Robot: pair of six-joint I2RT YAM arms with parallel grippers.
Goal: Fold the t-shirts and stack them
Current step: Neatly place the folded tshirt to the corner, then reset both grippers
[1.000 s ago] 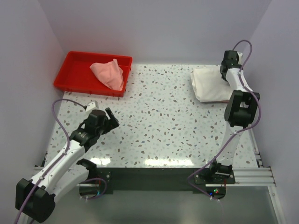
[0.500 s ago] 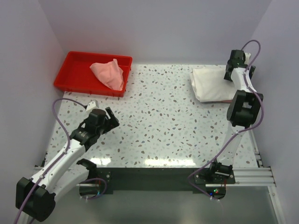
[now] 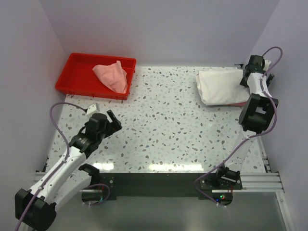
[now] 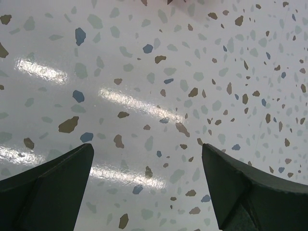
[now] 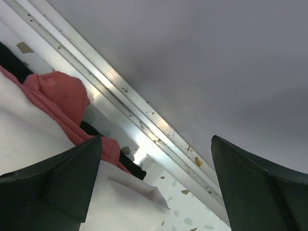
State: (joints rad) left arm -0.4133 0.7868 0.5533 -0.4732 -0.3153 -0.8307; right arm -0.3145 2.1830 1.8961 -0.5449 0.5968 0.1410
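Note:
A folded white t-shirt [image 3: 219, 86] lies at the back right of the table, on top of a dusty-red one whose edge [image 3: 237, 103] peeks out below it. The right wrist view shows the red cloth [image 5: 57, 96] under the white cloth [image 5: 29, 149]. My right gripper [image 3: 255, 66] [image 5: 156, 138] hangs open just past the stack's right edge, holding nothing. A crumpled pale pink t-shirt [image 3: 111, 76] lies in the red tray [image 3: 77, 72]. My left gripper [image 3: 114, 121] [image 4: 147, 147] is open over bare tabletop at the near left.
The tray stands at the back left corner. A metal rail [image 5: 144, 130] runs along the table's right edge, beside the wall [image 3: 284, 72], close to my right gripper.
My right gripper has opened, let go of the white t-shirt and drawn off to the right, toward the wall. The left arm has hardly moved.

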